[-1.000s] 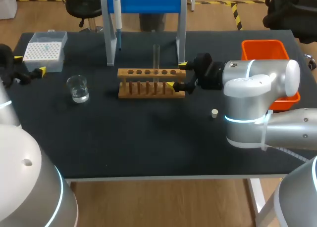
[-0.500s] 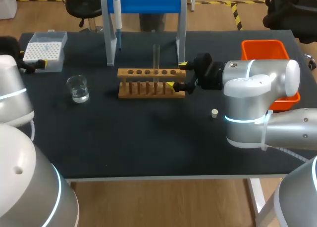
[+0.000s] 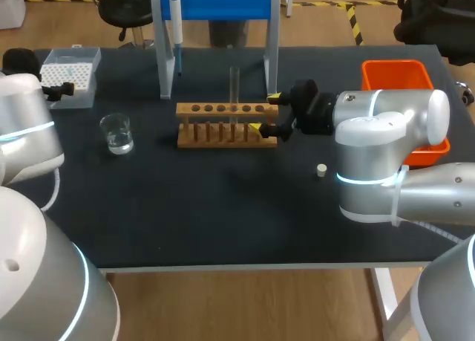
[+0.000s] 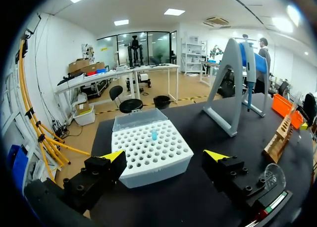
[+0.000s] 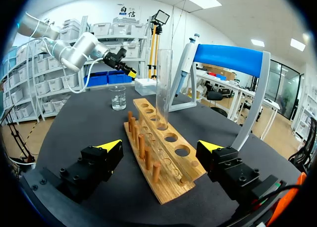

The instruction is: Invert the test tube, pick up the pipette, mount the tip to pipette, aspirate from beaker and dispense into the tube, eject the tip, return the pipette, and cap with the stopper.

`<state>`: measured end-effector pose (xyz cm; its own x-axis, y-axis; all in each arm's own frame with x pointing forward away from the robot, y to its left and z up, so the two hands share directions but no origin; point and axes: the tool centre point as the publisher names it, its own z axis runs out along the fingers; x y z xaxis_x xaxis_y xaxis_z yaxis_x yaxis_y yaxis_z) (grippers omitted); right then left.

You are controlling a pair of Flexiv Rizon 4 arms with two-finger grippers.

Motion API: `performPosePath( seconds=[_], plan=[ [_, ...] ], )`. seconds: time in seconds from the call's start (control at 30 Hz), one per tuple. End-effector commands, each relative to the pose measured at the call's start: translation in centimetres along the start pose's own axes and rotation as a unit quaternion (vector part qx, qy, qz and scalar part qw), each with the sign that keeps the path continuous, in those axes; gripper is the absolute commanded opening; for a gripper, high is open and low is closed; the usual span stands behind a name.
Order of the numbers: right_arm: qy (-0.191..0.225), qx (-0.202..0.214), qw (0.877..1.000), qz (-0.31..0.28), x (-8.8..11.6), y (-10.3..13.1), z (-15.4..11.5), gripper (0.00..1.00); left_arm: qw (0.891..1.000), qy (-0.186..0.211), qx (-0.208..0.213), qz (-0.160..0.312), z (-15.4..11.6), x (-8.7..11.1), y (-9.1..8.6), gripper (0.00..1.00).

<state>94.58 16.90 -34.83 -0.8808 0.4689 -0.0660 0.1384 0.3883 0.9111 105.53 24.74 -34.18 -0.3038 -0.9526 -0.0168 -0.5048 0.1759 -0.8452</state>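
Head view. Clear glass test tube (image 3: 234, 88) stands in the slotted wooden rack (image 3: 223, 125) mid-surface, long axis vertical. Right gripper (image 3: 266, 114) at the rack's right end. Left gripper (image 3: 59, 91) far left, at the white tip box (image 3: 70, 73). Small cream stopper (image 3: 321, 170) lies near-right of the rack.

Left wrist view. Left gripper (image 4: 166, 155) fingers spread wide, tip box (image 4: 151, 153) just ahead between them.

Right wrist view. Right gripper (image 5: 159, 146) fingers spread wide, gripping nothing; rack (image 5: 163, 162) end between them, both clear of it. Tube (image 5: 163, 88) upright, open mouth up.
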Motion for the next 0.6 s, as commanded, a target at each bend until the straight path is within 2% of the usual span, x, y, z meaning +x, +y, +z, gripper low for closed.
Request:
performPosePath(
  seconds=[0.03,0.2,0.6],
  plan=[
    [-0.001,-0.001,1.0,0.0,0.04,-0.09,0.06,1.0,1.0,-0.003,0.003,-0.005,2.34,-0.23,-0.01,1.0],
    [-0.001,-0.001,1.0,0.0,0.04,-0.09,0.06,1.0,1.0,-0.001,0.017,-0.01,2.8,-0.33,-0.38,1.0],
    [-0.001,-0.001,1.0,0.0,0.04,-0.09,0.06,1.0,1.0,-0.003,0.016,-0.007,2.77,-0.29,-0.53,1.0]
  ],
)
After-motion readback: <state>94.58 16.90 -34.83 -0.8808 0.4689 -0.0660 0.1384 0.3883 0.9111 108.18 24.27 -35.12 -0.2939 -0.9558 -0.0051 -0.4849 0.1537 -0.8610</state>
